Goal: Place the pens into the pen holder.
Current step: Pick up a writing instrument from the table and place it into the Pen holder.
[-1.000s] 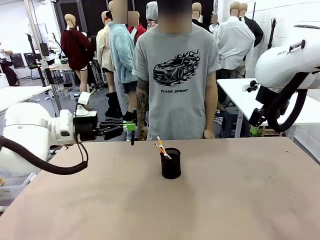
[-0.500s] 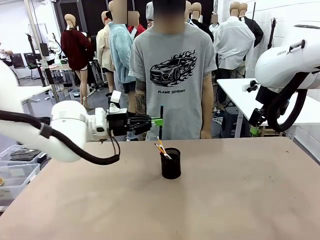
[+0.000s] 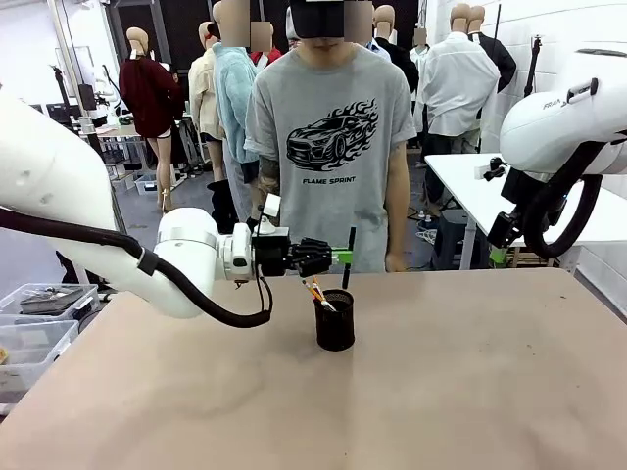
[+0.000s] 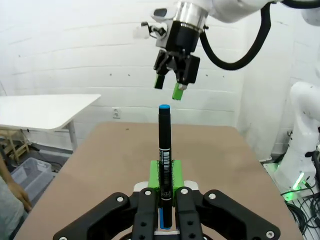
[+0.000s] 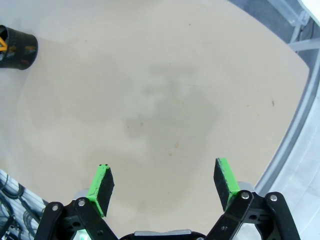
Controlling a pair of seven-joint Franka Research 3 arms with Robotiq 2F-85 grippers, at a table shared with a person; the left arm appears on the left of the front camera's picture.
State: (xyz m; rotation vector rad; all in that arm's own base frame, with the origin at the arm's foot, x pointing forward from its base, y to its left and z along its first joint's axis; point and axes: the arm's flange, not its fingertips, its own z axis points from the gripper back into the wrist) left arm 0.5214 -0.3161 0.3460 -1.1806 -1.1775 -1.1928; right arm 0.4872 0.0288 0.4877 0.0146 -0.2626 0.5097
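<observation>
Dark pen with blue end (image 4: pixel 164 160) — upright, clamped between the green-padded fingers (image 4: pixel 156 172) of the left gripper (image 4: pixel 165 176). Beyond its blue tip: the brown desk (image 4: pixel 125 165). Above the tip — the right gripper (image 4: pixel 170 88), hanging from a white arm, fingers apart. Left of the pen: a white table (image 4: pixel 45 109).

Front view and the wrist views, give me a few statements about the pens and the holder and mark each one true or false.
1. The left gripper holds a dark pen upright. True.
2. That pen already stands inside the pen holder. False: it hangs above the holder's far rim.
3. The right gripper has its fingers closed on a pen. False: they stand wide apart, holding nothing.
4. The holder already has pens in it. True.
5. The holder lies on its side. False: it stands upright on the table.
</observation>
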